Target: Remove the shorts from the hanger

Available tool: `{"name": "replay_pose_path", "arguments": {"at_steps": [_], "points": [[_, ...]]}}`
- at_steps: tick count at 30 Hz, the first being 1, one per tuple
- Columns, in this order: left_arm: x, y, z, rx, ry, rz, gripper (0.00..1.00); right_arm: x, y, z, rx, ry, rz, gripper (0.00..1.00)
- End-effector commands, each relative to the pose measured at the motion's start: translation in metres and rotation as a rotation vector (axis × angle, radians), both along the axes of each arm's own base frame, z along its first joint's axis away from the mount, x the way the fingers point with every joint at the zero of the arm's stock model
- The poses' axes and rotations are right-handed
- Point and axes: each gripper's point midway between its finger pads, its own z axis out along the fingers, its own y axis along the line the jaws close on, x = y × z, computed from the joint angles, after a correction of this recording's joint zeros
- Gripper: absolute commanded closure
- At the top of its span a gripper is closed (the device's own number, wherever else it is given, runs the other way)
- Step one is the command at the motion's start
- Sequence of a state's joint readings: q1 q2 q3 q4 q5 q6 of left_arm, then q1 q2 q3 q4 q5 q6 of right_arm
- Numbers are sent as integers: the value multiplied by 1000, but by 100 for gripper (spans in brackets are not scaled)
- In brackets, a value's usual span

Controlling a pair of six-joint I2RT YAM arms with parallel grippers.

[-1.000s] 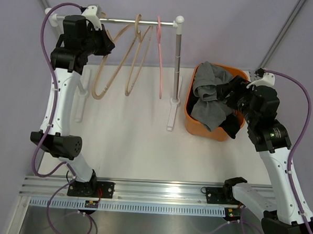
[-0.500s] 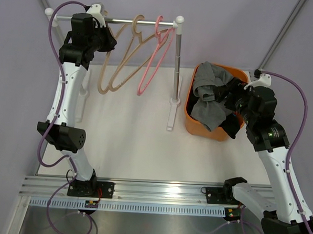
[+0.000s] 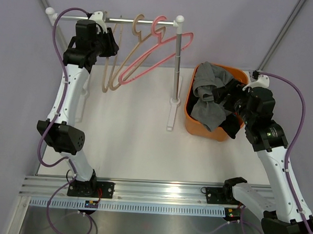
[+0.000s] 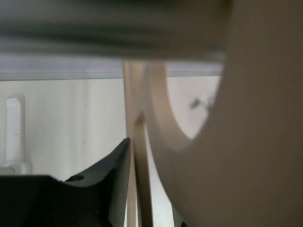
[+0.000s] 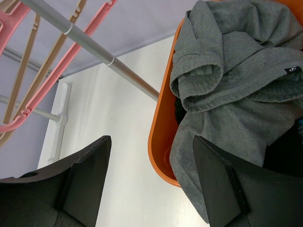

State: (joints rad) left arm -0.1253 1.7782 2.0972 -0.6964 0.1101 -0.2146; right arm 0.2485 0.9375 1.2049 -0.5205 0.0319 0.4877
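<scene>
Top view. Every hanger on the rail (image 3: 145,22) is bare: the beige hangers (image 3: 116,62) and the pink hanger (image 3: 160,53) all hang tilted. The grey shorts (image 3: 207,96) lie heaped in the bin (image 3: 189,119) near the table's (image 3: 129,142) right edge, so the task looks done. Your left gripper (image 3: 109,41) sits at the rail's left end, by the beige hooks. Your right gripper (image 3: 224,94) hovers over the bin.

Left wrist. One dark finger (image 4: 106,184) shows, with a beige hanger just beside it. You cannot tell whether the jaws are apart or closed (too close, blurred). Risk: if you pull away while caught on a hook, you drag the hanger off or tip the rail.

Right wrist. The jaws stand apart with nothing between them. The black shorts (image 5: 284,153) peek out under the grey. Risk: if you retreat low, a jaw may snag the grey folds near the rim and spill them out.
</scene>
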Motion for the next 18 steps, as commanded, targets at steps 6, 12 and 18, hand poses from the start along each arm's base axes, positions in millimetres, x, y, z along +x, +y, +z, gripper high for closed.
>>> {"name": "replay_pose_path", "arguments": {"at_steps": [6, 12, 18], "points": [[-21, 6, 48, -2, -134, 15, 58, -6, 3, 12, 19, -41, 21, 22], [-42, 8, 74, -5, -188, 11, 56, -8, 2, 10, 22, -37, 22, 22], [-62, 15, 86, 2, -196, 38, 52, -10, 1, 14, 22, -44, 18, 22]]}}
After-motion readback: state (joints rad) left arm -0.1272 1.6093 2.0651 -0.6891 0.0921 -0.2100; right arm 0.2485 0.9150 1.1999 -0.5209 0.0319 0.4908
